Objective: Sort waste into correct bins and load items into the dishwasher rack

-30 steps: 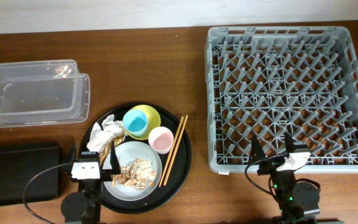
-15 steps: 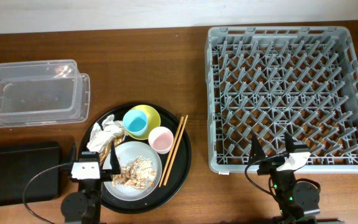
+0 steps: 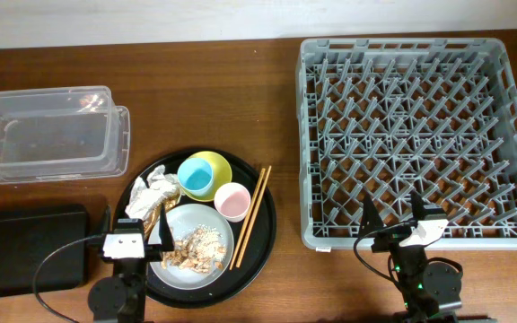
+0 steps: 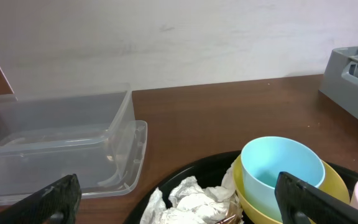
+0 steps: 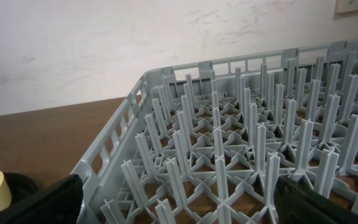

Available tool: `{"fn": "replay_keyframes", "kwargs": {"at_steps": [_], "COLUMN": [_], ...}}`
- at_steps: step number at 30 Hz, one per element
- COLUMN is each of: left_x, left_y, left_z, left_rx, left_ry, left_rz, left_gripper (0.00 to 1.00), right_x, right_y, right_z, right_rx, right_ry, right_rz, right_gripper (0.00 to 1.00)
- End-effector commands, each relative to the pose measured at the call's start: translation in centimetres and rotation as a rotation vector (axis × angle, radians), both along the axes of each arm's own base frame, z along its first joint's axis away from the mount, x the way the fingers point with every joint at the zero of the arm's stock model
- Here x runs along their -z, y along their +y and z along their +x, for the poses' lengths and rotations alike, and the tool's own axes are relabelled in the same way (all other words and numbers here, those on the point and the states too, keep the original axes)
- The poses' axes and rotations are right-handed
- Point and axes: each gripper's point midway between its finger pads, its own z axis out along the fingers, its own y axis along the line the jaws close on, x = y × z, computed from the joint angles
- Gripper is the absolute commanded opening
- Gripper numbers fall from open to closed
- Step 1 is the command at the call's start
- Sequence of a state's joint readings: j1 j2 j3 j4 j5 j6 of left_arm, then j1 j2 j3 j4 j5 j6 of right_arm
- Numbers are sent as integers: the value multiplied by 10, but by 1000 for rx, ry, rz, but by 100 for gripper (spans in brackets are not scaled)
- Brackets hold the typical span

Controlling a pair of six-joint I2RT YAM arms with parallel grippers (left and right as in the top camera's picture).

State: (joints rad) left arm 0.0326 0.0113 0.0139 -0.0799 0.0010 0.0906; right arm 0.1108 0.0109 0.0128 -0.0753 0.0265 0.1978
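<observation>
A crumpled white tissue with a brown wrapper (image 3: pixel 151 193) (image 4: pixel 194 202) lies beside a blue cup (image 3: pixel 197 176) (image 4: pixel 281 168), which is nested in a yellow bowl (image 3: pixel 220 164). A pink cup (image 3: pixel 232 200), chopsticks (image 3: pixel 251 217) and a plate (image 3: pixel 187 217) of tan food scraps (image 3: pixel 196 247) sit nearby. My left gripper (image 3: pixel 135 224) (image 4: pixel 179 194) stands open just before the tissue, holding nothing. At the grey dishwasher rack's (image 3: pixel 411 135) (image 5: pixel 241 137) near edge my right gripper (image 3: pixel 392 211) (image 5: pixel 179 199) is open and empty. The clear tub (image 3: pixel 48 133) and flat black tray (image 3: pixel 27 248) are at the left.
The cups, bowl, plate, chopsticks and tissue all rest on a large round black tray (image 3: pixel 267 235) left of centre. Bare brown table runs between this tray and the rack. A pale wall stands behind the table.
</observation>
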Motion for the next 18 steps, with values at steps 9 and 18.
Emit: {"fn": "replay_keyframes", "kwargs": {"at_steps": [9, 18], "left_x": [-80, -156], "left_y": [-155, -45], "left_z": [-100, -35], "left_rx": [1119, 274], "left_ry": [-245, 74], "left_rz": [-135, -120], "left_gripper": [99, 99], "right_x": [4, 4], "right_y": [-4, -4], "right_z": [0, 0], "right_rx": [17, 17], "right_ry": [6, 6], "right_rz": [-12, -12], "right_gripper": [98, 98]}}
